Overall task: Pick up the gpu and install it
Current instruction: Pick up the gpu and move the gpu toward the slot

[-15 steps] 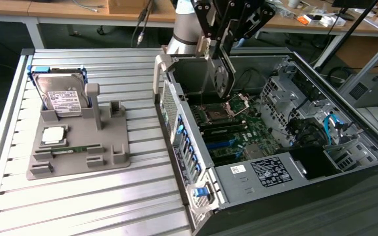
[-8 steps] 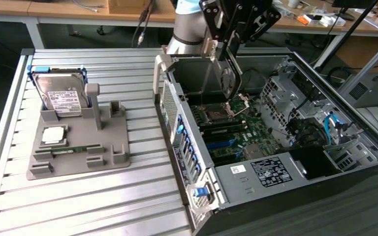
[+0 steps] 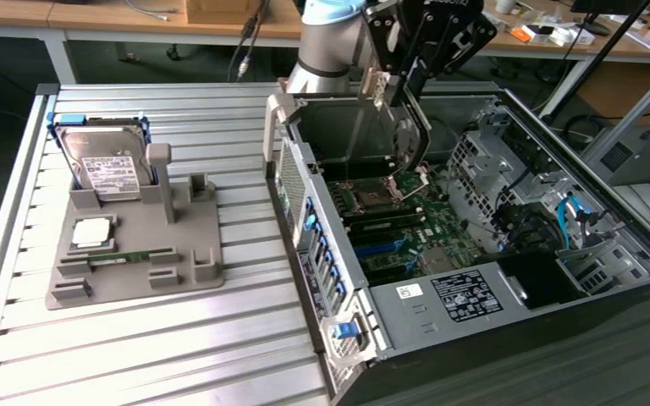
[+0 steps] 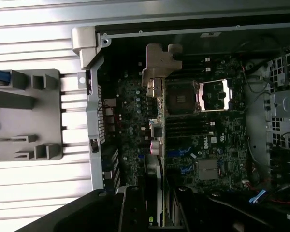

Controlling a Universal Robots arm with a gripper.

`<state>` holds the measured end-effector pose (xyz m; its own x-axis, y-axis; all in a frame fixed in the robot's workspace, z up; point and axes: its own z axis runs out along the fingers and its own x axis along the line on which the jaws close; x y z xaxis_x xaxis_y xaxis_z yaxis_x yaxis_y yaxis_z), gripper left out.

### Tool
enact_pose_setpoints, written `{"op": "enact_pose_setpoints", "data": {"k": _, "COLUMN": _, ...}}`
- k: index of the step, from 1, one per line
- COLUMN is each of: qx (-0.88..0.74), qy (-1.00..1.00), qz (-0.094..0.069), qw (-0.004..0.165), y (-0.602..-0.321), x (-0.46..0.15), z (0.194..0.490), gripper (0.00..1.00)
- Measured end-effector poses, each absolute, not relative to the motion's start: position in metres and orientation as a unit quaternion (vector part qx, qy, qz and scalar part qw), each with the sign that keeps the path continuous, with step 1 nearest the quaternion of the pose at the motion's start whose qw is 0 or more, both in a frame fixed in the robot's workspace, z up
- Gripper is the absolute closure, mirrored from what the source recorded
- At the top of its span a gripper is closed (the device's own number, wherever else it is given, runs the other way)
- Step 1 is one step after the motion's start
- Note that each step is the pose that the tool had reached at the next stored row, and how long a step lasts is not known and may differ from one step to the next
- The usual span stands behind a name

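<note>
Fingers grip one gpu, held edge-down over one open computer case.

One gpu, one hard drive, one computer case — one gray holder.

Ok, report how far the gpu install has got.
Picked up: the claw is shut on the gpu, off the grey holder. In hand: it hangs over the motherboard in the open case. Left: it sits in no slot yet.
</note>
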<state>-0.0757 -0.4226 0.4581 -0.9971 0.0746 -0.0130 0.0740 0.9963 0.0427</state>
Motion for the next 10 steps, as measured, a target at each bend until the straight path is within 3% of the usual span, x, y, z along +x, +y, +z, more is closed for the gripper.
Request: {"op": "enact_pose_setpoints", "data": {"k": 10, "qx": 0.037, "qy": 0.999, "qz": 0.021, "qw": 0.007, "y": -0.423, "x": -0.054, "z": 0.455, "gripper": 0.73}}
